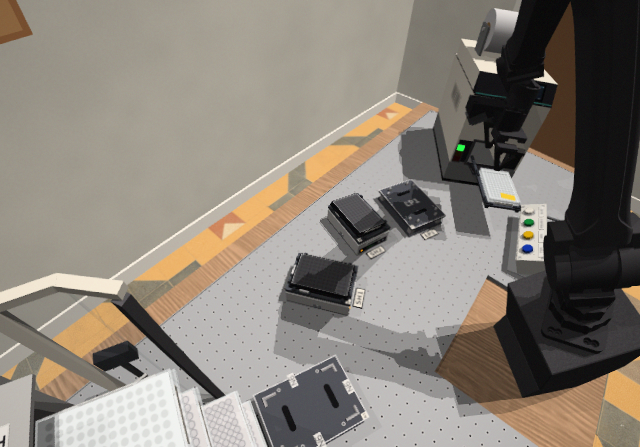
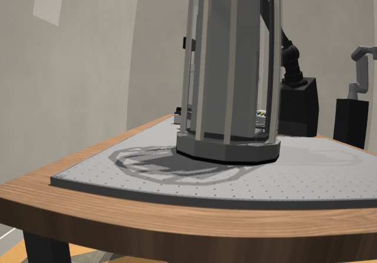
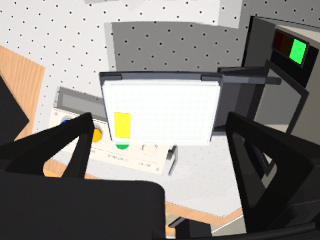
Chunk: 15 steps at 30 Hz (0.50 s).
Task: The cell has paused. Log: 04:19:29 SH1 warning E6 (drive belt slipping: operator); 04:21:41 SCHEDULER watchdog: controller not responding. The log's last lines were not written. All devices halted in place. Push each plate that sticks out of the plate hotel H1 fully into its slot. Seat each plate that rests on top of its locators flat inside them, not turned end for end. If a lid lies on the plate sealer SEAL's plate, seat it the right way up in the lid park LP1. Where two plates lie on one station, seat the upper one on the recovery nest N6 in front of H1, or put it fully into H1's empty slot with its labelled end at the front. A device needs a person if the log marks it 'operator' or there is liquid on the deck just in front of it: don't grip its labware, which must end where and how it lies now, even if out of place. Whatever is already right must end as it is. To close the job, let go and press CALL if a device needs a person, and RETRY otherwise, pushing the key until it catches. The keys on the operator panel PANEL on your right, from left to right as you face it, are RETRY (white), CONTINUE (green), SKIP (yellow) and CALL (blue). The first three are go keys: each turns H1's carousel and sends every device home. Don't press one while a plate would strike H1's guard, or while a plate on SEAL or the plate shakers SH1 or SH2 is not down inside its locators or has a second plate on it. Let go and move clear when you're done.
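Observation:
A white plate [image 1: 498,189] with a yellow label at its near end lies on the tray in front of the sealer SEAL [image 1: 465,122]. In the wrist view the white plate [image 3: 162,108] fills the middle, with the label at its left. My gripper [image 1: 504,155] hangs just above it, wide open and empty, with one finger off each short end [image 3: 163,154]. The lid park LP1 [image 1: 413,209] is dark and bare. SH2 [image 1: 358,222] carries a dark plate that looks tilted. SH1 [image 1: 321,282] carries a dark plate. The nest N6 [image 1: 310,406] is bare.
The panel [image 1: 528,229] with white, green, yellow and blue keys lies right of the sealer's tray, by the arm's base [image 1: 573,328]. White plates [image 1: 222,416] stick out of the hotel H1 [image 2: 231,72] at the bottom left. The sealer shows a green light [image 3: 298,51].

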Motion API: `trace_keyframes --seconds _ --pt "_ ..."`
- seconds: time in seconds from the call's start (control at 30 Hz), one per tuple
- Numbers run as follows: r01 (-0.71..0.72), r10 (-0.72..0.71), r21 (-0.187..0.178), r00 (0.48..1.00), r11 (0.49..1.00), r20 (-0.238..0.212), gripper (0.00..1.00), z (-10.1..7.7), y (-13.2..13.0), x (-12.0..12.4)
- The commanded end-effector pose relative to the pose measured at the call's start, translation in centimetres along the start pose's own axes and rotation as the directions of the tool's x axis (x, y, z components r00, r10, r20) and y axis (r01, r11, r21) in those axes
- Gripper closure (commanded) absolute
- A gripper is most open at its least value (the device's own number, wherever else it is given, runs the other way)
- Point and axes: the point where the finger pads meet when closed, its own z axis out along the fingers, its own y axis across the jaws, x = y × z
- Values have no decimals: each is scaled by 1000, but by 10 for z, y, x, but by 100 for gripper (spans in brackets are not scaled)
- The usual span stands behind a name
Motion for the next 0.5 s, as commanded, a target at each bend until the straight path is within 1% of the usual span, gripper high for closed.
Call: trace_keyframes --seconds 0.0,0.1,0.17,0.37,0.4,0.43,0.47 --pt "10 -10 67 1000 998 -2 0 -36 -23 -1" --pt "13 -13 68 1000 998 -4 0 -44 -22 -1" --pt "13 -13 68 1000 998 -4 0 -44 -22 -1" --pt "14 -14 68 1000 998 -6 0 -59 -22 -1" --pt "11 -10 62 1000 998 -5 0 -56 -21 1" --pt "13 -12 46 1000 999 -4 0 -49 -20 0" --pt "15 -15 41 1000 999 -4 0 -47 -20 -2"
